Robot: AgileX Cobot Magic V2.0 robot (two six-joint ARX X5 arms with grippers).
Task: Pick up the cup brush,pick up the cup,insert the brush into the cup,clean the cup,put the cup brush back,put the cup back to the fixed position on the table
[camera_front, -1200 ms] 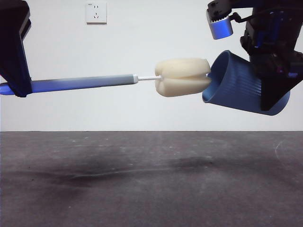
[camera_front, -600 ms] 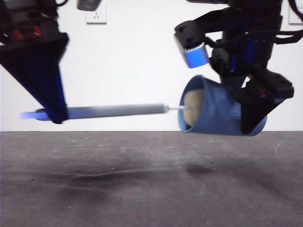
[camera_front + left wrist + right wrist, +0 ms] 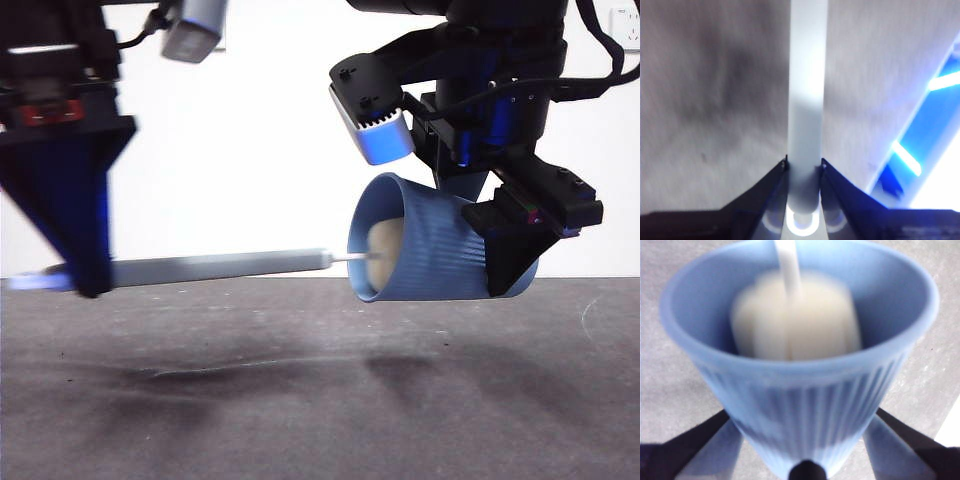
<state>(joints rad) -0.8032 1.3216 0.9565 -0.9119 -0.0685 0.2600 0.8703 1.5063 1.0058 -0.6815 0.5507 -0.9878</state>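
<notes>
The cup brush (image 3: 215, 267) is pinched by its grey handle in your left gripper (image 3: 804, 167), held level above the table (image 3: 300, 400). Your right gripper (image 3: 805, 460) clamps the cup (image 3: 435, 250) on its side, sponge head inside. Both pickups and insertion look done; scrubbing and both put-backs remain.

The table (image 3: 300, 400) is dark grey-brown and matte, with faint scuffs, pale smudges and soft shadows.
</notes>
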